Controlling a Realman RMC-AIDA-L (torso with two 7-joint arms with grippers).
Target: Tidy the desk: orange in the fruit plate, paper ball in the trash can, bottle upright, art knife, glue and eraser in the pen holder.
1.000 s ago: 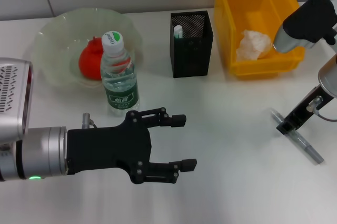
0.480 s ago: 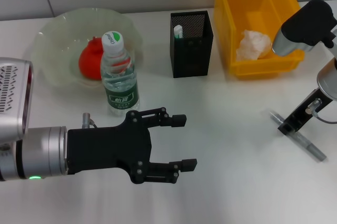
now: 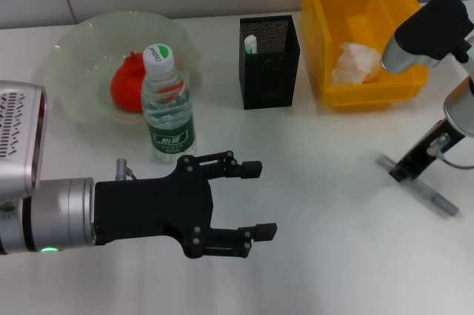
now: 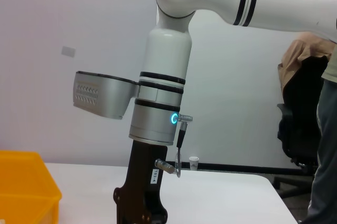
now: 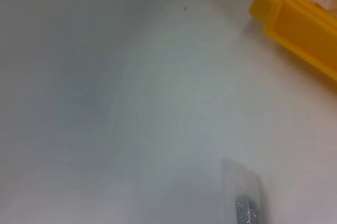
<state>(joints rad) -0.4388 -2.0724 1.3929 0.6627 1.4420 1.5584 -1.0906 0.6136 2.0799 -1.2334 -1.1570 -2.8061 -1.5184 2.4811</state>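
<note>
My right gripper (image 3: 406, 170) is at the right of the desk, shut on the grey art knife (image 3: 433, 200), which tilts just above the surface. Its blurred end shows in the right wrist view as the art knife (image 5: 245, 205). My left gripper (image 3: 261, 200) hovers open and empty at the front, near the upright bottle (image 3: 169, 111). The orange (image 3: 126, 85) lies in the fruit plate (image 3: 70, 44). Inside the trash can (image 3: 326, 41) sits the paper ball (image 3: 355, 61). The pen holder (image 3: 270, 70) holds a white-topped item (image 3: 250, 43); I cannot tell if it is the glue. The eraser is out of view.
The trash can stands at the back right, the pen holder to its left, the fruit plate at the back left. The left wrist view shows the right arm (image 4: 158, 103) and a corner of the trash can (image 4: 21, 187).
The right gripper has closed further, and the art knife's far end has swung with it. The left arm has not moved.
</note>
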